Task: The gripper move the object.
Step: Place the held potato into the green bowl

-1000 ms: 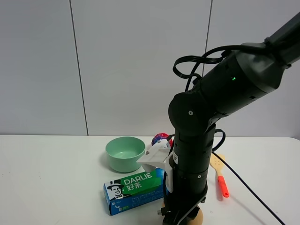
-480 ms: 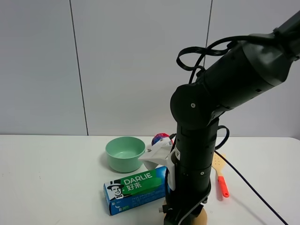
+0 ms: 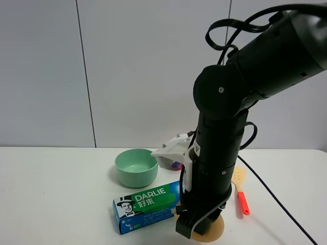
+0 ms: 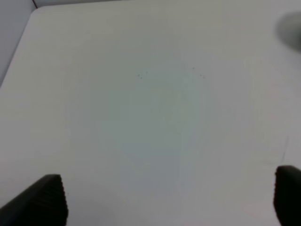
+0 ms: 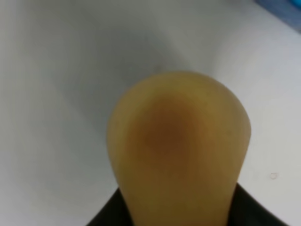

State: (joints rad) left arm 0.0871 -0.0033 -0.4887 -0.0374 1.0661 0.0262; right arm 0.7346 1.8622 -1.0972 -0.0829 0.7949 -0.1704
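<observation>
The object [image 3: 210, 233] is a smooth tan-peach ball with a reddish blush, at the front of the white table just right of a toothpaste box. My right gripper [image 3: 191, 229] hangs from the thick black arm with its white bracket [image 3: 172, 151] and is shut on the object. In the right wrist view the object [image 5: 178, 146] fills the middle, with dark fingers [image 5: 109, 218] on both sides of its base. I cannot tell whether it touches the table. My left gripper [image 4: 169, 200] is open and empty over bare table and does not show in the exterior view.
A blue and green Darlie toothpaste box [image 3: 147, 205] lies left of the object. A mint green bowl [image 3: 136, 167] stands behind it. A speckled ball [image 3: 176, 165] is mostly hidden behind the bracket. A wooden spatula with a red handle [image 3: 240, 192] and a black cable [image 3: 276, 206] lie to the right.
My right arm has straightened and risen, and the bracket has moved up. More of the tan object now shows below the gripper. The bracket now covers most of the speckled ball.
</observation>
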